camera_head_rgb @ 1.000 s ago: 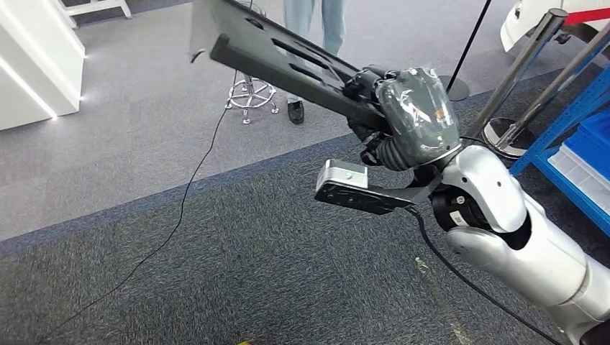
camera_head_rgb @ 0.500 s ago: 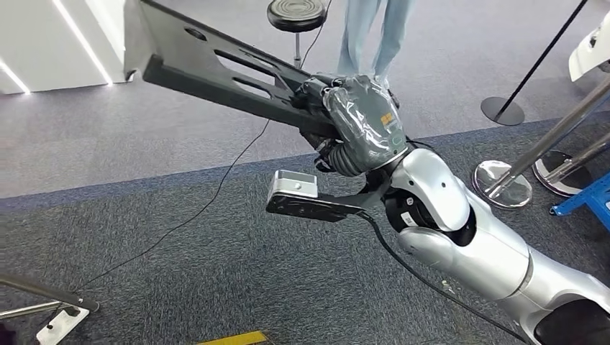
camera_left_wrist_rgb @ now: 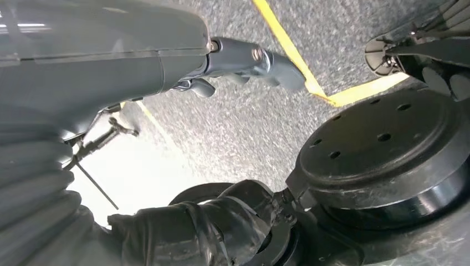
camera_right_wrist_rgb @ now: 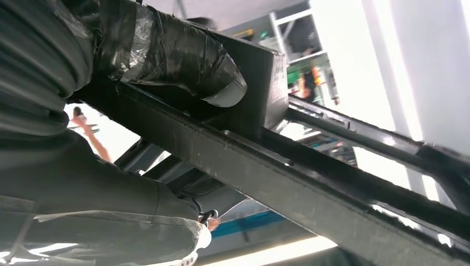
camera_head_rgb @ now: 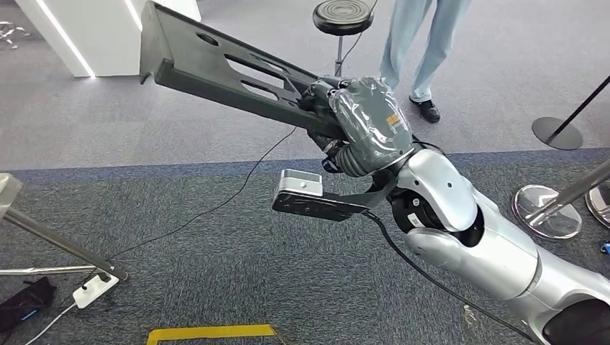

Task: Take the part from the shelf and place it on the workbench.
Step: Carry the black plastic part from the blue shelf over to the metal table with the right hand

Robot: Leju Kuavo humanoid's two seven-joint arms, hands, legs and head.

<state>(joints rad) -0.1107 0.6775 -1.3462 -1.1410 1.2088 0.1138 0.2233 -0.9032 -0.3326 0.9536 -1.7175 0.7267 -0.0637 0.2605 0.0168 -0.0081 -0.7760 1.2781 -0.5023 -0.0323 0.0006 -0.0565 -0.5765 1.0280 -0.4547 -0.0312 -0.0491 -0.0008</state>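
The part [camera_head_rgb: 216, 68] is a long flat black plastic piece with several slots, held up over the carpet and pointing to the far left. My right hand [camera_head_rgb: 367, 122], in a grey cover, grips its near end. In the right wrist view the dark fingers [camera_right_wrist_rgb: 183, 55] wrap over the edge of the part [camera_right_wrist_rgb: 310, 188]. My left hand [camera_left_wrist_rgb: 166, 55] hangs above the grey carpet with its fingers loosely out and nothing in it.
A person's legs [camera_head_rgb: 424, 43] and a black stool [camera_head_rgb: 343, 18] stand ahead. Stanchion bases [camera_head_rgb: 550, 212] sit at the right. A white block [camera_head_rgb: 108, 36] is far left, a slanted metal leg [camera_head_rgb: 50, 241] near left. A cable and yellow tape [camera_head_rgb: 212, 332] lie on the floor.
The whole view has swung round, so the blue shelf has left the right edge and the metal leg has come in. My right hand still grips the part.
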